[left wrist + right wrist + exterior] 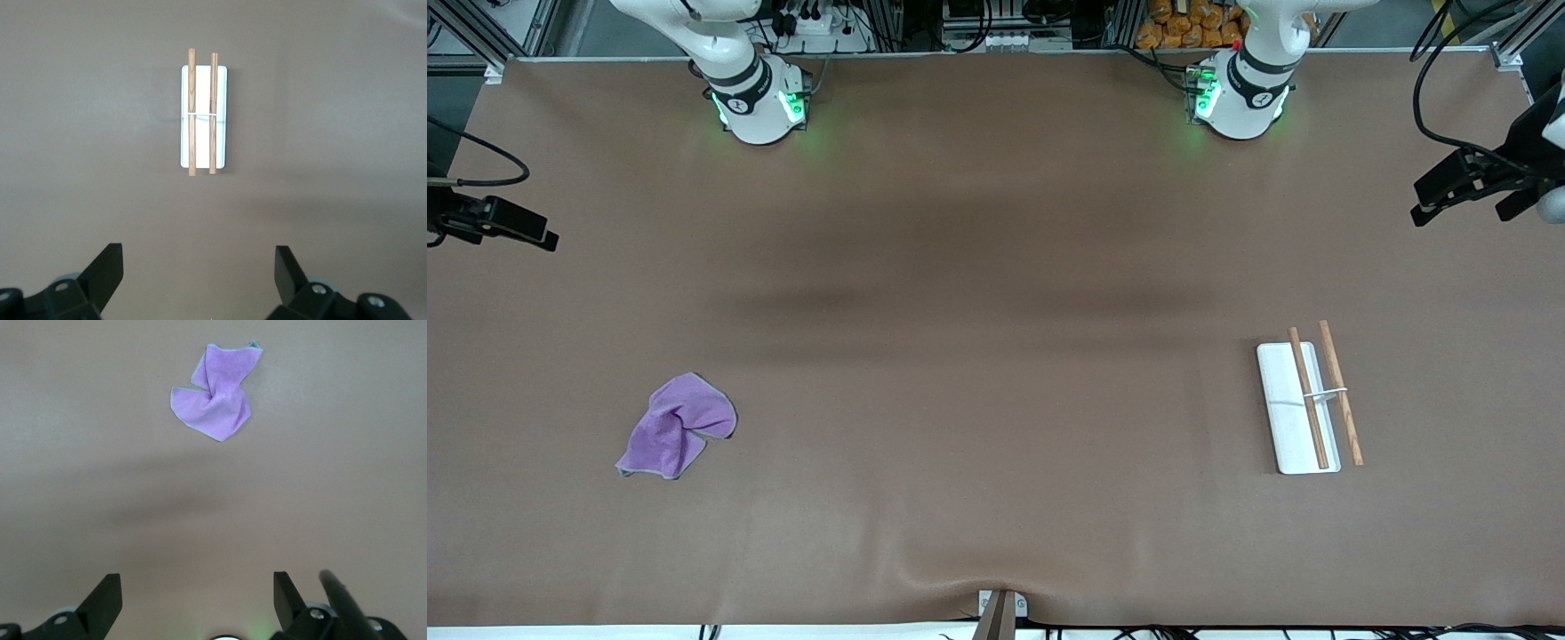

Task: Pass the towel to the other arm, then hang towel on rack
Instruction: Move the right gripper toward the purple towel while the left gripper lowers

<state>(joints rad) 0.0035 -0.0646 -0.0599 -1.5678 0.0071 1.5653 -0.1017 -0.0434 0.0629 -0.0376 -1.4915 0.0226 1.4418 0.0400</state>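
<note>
The lilac towel [679, 428] lies crumpled on the brown table toward the right arm's end, near the front camera. It also shows in the right wrist view [217, 397], well below my right gripper [197, 583], which is open, empty and high over the table. The rack [1285, 400], a white base with two wooden rods, lies toward the left arm's end. In the left wrist view the rack [203, 143] is well below my left gripper [198, 257], which is open, empty and high. Both grippers show in the front view, as do the arm bases.
The right arm's base [756, 98] and the left arm's base [1240, 93] stand at the table's back edge. Black grippers reach in at both ends. A small bracket [996, 613] sits at the front edge by a wrinkle in the cover.
</note>
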